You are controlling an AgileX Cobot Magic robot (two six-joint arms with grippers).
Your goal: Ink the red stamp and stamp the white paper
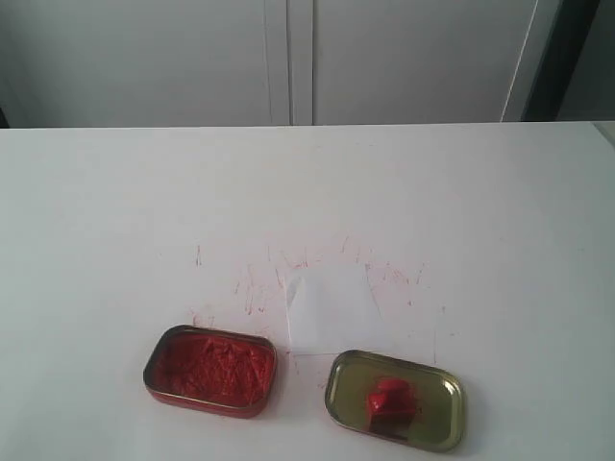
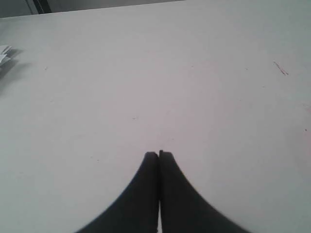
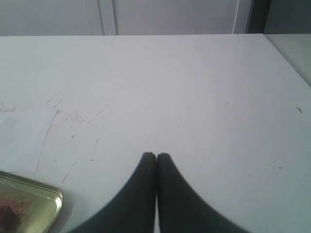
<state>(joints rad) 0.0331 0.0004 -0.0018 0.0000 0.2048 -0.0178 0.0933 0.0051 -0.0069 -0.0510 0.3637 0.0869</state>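
Observation:
The red stamp (image 1: 390,404) lies inside the gold tin (image 1: 442,425) near the front edge, right of centre. The white paper (image 1: 327,309) rests flat just behind and between the two tins. Left of it stands the rounded tin of lumpy red ink (image 1: 210,369). Neither arm shows in the exterior view. My left gripper (image 2: 159,155) is shut with nothing in it, over bare tabletop. My right gripper (image 3: 156,156) is shut and empty too; a corner of the gold tin (image 3: 39,194) and part of the white paper (image 3: 22,136) appear beside it.
Red scratch marks (image 1: 259,283) cover the white tabletop around the paper. The table's far edge (image 1: 307,126) meets grey cabinet doors. A white crumpled object (image 2: 4,54) sits at the border of the left wrist view.

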